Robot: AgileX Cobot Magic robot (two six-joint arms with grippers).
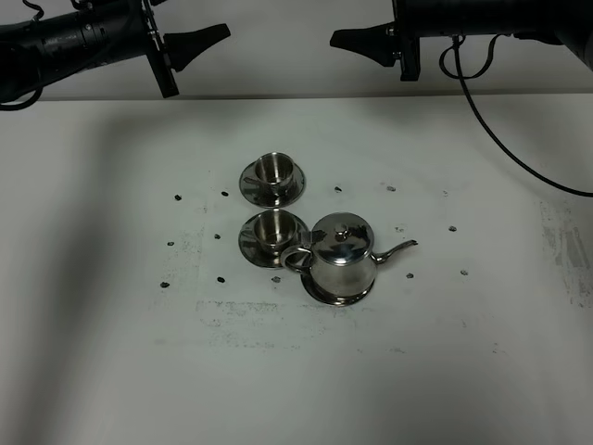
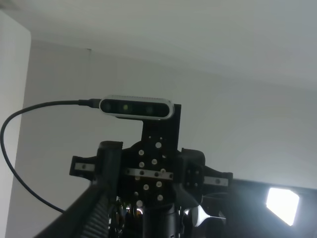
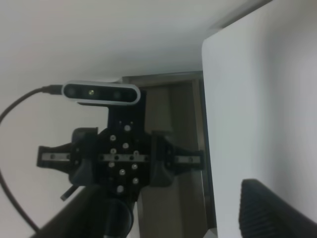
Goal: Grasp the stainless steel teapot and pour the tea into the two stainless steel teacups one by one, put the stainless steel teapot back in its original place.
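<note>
Jaw positions cannot be told on either arm. In the high view the left gripper (image 1: 215,35) and the right gripper (image 1: 345,39) each show as a single dark wedge, tips facing one another across a gap above the far edge of the white table (image 1: 93,306). The left wrist view catches only one ribbed finger (image 2: 96,213) (image 3: 272,208), the right wrist view two blurred ones, and each shows, beyond, the opposite arm's wrist camera (image 2: 136,107) (image 3: 101,93). Both grippers are well apart from the steelware. Mid-table, the stainless steel teapot (image 1: 341,260) stands upright, lid on, on the round steel tray (image 1: 335,299), with its spout (image 1: 398,248) pointing toward the right arm's side. Its loop handle (image 1: 296,259) is just beside the nearer teacup (image 1: 274,227), which stands on its saucer (image 1: 250,243). The farther teacup (image 1: 272,169) stands on its own saucer just behind, toward the arms.
</note>
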